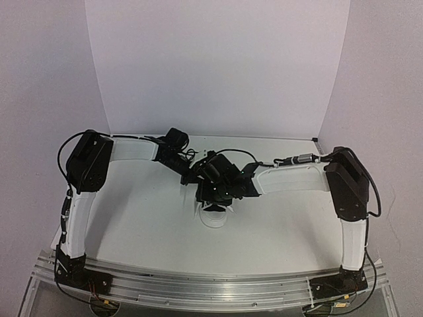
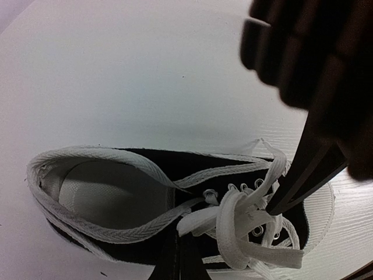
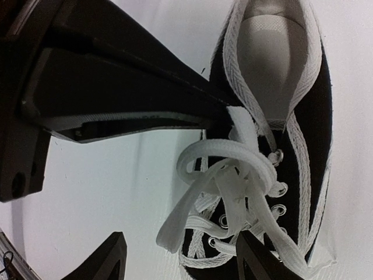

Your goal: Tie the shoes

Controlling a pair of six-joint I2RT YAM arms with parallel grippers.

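Note:
The black sneaker (image 2: 145,175) lies in mid-table under both wrists; from above only its white toe cap (image 1: 215,218) shows. Its white laces (image 3: 233,175) are gathered into a loose knot with loops over the eyelets. My left gripper (image 2: 178,236) is shut, its tips pinching a flat lace (image 2: 201,217) beside the top eyelet; in the right wrist view it reaches in from the left, its fingertips (image 3: 224,116) at that lace. My right gripper (image 3: 182,259) stands open, one finger over the table, the other over the lacing, a hanging lace loop (image 3: 175,224) between them, untouched.
The white table (image 1: 145,218) is backed by white walls. A metal rail (image 1: 211,284) with the arm bases runs along the near edge. Both arms crowd the space above the shoe, and the right gripper's finger (image 2: 297,181) crosses close to the knot.

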